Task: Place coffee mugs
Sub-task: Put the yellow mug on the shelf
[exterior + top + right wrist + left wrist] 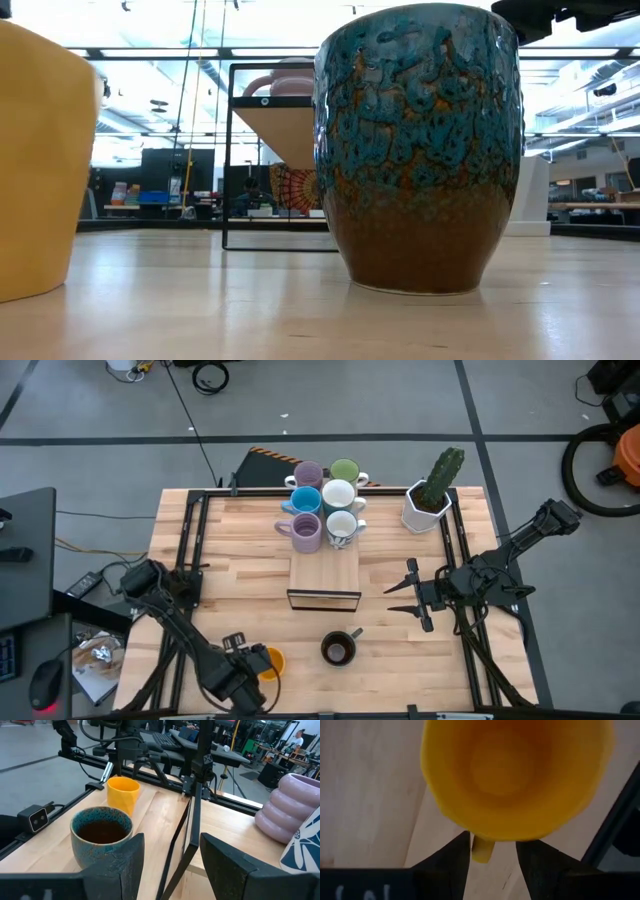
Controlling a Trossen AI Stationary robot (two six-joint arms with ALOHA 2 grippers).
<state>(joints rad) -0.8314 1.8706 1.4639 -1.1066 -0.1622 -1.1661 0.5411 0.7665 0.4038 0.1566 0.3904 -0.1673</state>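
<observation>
So, quick rundown of where things sit:

Orange mug: the orange mug (270,661) stands upright on the desk (240,575) at the near left corner, mouth up. In the left wrist view its handle (482,851) points back toward the arm, right into the gap between the two fingers (449,862).

Left hand: the left hand (252,665) is right up against that mug, fingers parted either side of the handle and not pinching it as far as I can see. Looks like it's lining up a grab, but that's my guess.

Key relation: mug lies straight ahead of the left hand, handle first, so the left arm is clearly the nearer one.

Dark mug: a blue-and-brown glazed mug (337,649) stands upright near the front middle, well apart from the orange one.

Right hand: the right hand (412,595) hovers right of the shelf, fingers spread, holding nothing, pointed left toward the near end of the shelf.

Shelf: the wooden shelf (324,572) already has six mugs (322,510) bunched at its far end; the near half is bare.

Cactus pot: the cactus pot (431,497) stands off at the far right.

Hard to see: the low view is mostly filled by the two near mugs, and the left arm covers part of the orange mug from above.
</observation>
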